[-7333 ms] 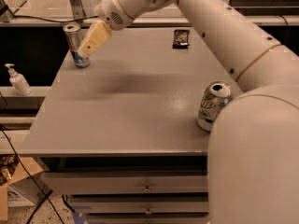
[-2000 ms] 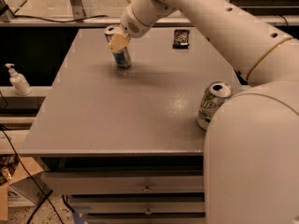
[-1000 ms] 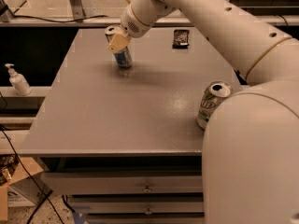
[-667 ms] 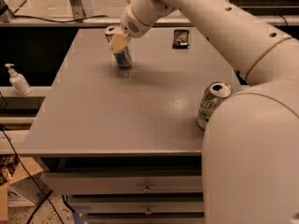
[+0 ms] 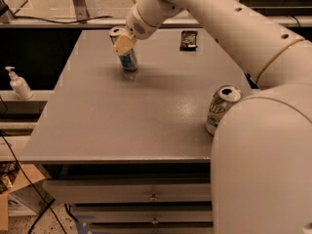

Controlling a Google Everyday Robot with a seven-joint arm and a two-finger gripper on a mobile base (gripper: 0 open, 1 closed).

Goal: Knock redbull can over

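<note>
Gripper (image 5: 123,44) sat against the upright redbull can's (image 5: 129,61) top, far side of table (image 5: 122,111); open or closed, couldn't tell.

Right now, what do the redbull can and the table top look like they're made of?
Redbull can: likely thin metal, glossy silver-and-blue printed skin, rimmed top. Table: grey matte, faintly speckled; perhaps laminate or painted metal. The gripper sits against the can's upper side.
</note>
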